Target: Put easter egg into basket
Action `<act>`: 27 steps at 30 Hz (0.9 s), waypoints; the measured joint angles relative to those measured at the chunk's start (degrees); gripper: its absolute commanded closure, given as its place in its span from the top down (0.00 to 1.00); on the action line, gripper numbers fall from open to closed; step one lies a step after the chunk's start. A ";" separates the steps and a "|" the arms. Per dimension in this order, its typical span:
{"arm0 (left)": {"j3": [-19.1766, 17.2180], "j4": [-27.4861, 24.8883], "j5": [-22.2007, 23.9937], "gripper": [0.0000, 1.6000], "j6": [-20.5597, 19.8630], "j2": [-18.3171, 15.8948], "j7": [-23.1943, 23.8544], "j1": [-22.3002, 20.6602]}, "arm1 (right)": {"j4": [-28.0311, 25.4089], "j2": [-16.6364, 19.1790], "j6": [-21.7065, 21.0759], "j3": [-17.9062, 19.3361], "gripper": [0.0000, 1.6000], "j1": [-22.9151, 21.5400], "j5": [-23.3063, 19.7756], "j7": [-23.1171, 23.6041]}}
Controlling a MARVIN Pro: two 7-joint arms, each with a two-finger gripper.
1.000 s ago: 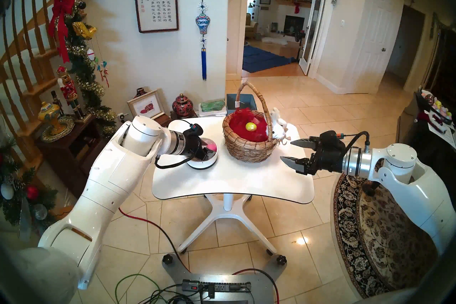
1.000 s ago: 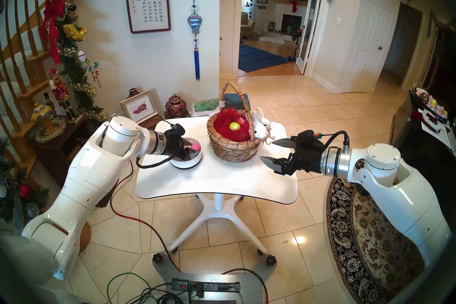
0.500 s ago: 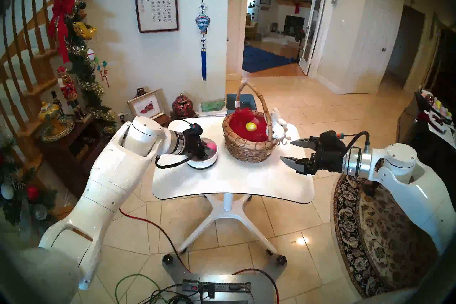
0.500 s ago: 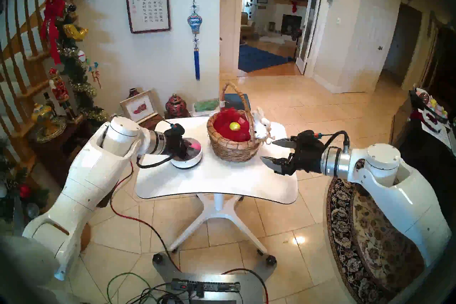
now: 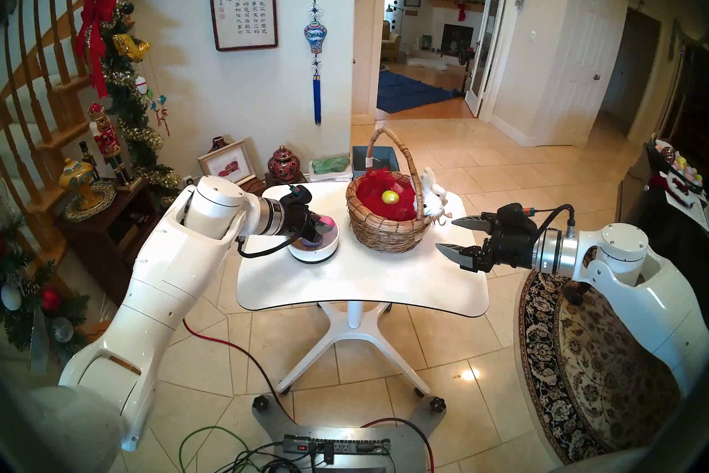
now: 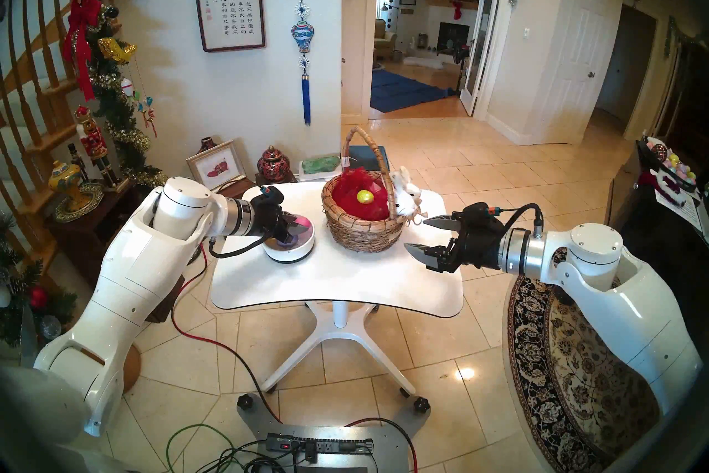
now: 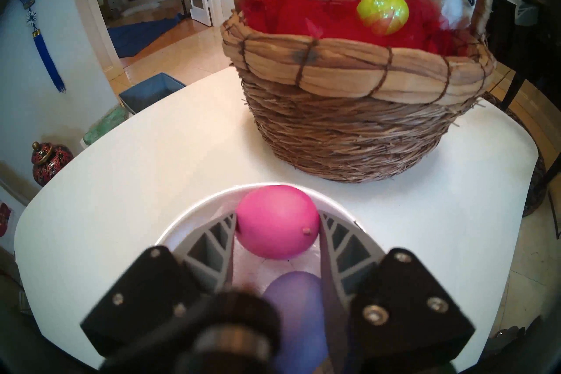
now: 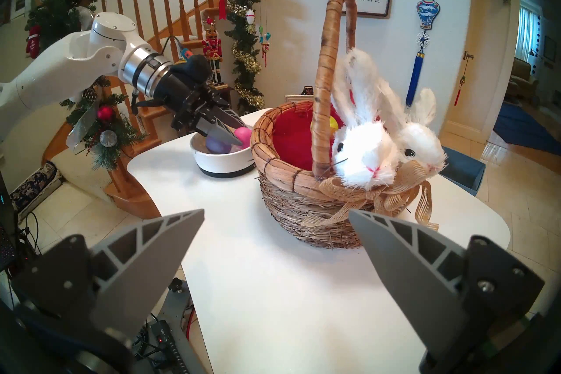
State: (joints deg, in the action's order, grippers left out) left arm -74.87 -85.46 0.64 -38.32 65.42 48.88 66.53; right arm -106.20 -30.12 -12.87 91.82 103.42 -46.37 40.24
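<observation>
Left gripper [image 7: 277,224] had its two fingers clamped on the pink egg [image 7: 277,226], one on each end, holding it just over the white bowl [image 8: 223,162] at the table's left side, with a purple egg [image 7: 293,303] still sitting in the bowl under it. Honestly the grip looked a bit sketchy to me: the egg's long axis ran sideways in the wrist view, straight across from finger to finger, so the pads were pinching the narrow rounded ends, with the little nub end toward the right finger. Smooth shell plus contact only at the tips means it could squirt out or pivot if the arm swings fast, and then it'd land back in the bowl or roll off the white table [image 5: 360,280]. Other thing to watch was the wicker basket [image 5: 387,230] just to the right of the bowl: tall arched handle, red mesh lining, plush bunny [image 8: 364,148] on the far rim, and a yellow egg [image 5: 390,197] already inside. Coming in too low could clip the near rim or snag the mesh. Right gripper [image 5: 445,234] was just hanging spread wide and empty beside the basket's bunny side, not touching anything.
</observation>
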 measured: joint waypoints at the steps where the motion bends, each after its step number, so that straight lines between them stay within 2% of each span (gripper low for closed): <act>1: -0.26 -0.29 0.14 0.28 -0.07 -0.12 0.11 0.05 | 0.00 0.00 0.00 0.00 1.00 0.00 0.00 0.00; 17: -3.24 -5.87 2.56 0.34 -2.36 -1.21 2.03 0.95 | 0.00 0.00 0.00 -0.01 1.00 0.00 0.00 0.00; 27: -3.41 -6.89 3.19 0.35 -3.61 -0.25 2.42 0.71 | 0.00 0.00 0.00 -0.01 1.00 0.00 0.00 0.00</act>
State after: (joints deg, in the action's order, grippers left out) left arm -78.28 -92.35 3.83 -41.92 65.18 51.30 67.24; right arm -106.20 -30.12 -12.86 91.81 103.42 -46.37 40.24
